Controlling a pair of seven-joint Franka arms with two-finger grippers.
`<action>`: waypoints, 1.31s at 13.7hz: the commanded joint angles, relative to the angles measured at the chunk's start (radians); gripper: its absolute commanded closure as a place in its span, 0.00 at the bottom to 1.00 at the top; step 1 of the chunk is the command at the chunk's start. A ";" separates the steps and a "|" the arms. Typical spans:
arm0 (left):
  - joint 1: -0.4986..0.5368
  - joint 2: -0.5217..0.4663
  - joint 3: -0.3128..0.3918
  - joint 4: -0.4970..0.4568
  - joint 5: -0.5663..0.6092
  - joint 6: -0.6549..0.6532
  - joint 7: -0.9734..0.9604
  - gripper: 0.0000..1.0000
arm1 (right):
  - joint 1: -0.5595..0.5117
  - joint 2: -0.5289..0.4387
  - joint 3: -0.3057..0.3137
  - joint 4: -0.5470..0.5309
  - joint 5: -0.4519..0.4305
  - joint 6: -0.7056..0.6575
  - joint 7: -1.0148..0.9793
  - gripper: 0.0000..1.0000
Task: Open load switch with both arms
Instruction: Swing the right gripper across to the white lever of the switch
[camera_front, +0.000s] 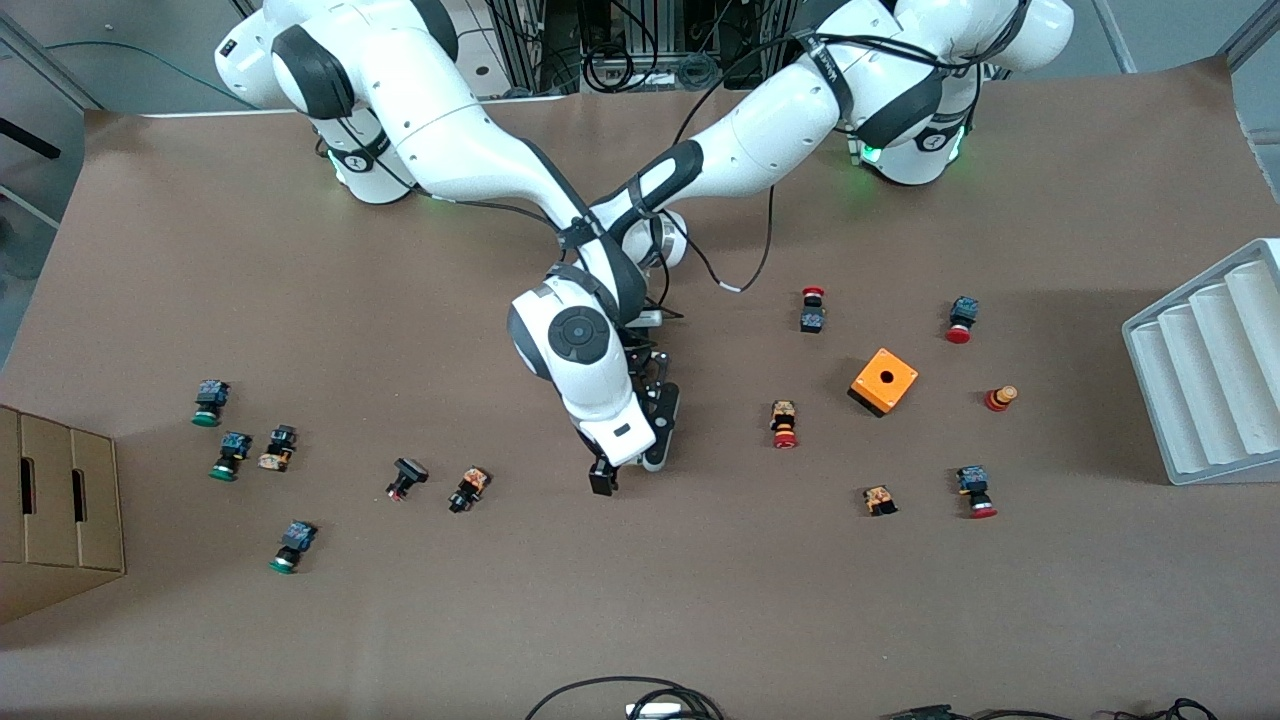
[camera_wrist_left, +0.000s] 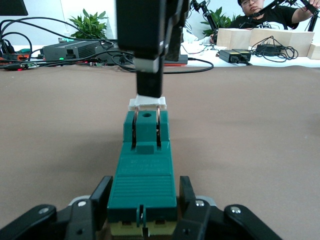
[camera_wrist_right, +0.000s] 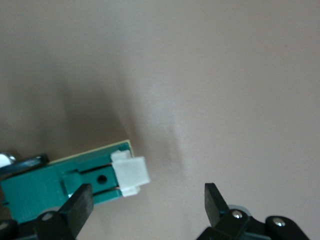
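Note:
The load switch (camera_wrist_left: 145, 170) is a narrow green block with a white sliding piece (camera_wrist_left: 146, 103) at its end away from my left wrist. My left gripper (camera_wrist_left: 144, 192) is shut on the block's sides, low over the middle of the table. My right gripper (camera_wrist_right: 147, 200) stands open just above that end. The white piece (camera_wrist_right: 131, 172) lies close to one of its fingers (camera_wrist_right: 80, 202), and the other finger stands well clear. In the front view the two arms cross at mid-table, the right hand (camera_front: 610, 420) covers the switch, and the left gripper (camera_front: 657, 400) shows beside it.
An orange box with a hole (camera_front: 884, 380) and red-capped push buttons (camera_front: 812, 308) lie toward the left arm's end. Green-capped buttons (camera_front: 209, 402) and a cardboard box (camera_front: 60, 510) are toward the right arm's end. A grey ribbed tray (camera_front: 1210, 370) sits at the table's edge.

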 joint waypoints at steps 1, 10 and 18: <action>-0.017 0.021 0.011 0.019 0.009 -0.009 -0.016 0.39 | 0.008 0.027 -0.012 0.034 -0.014 0.005 0.007 0.01; -0.017 0.020 0.011 0.019 0.009 -0.009 -0.016 0.41 | 0.036 0.063 -0.012 0.034 -0.007 0.042 0.021 0.01; -0.015 0.020 0.011 0.019 0.011 -0.009 -0.014 0.41 | 0.048 0.070 -0.016 0.034 -0.007 0.050 0.021 0.05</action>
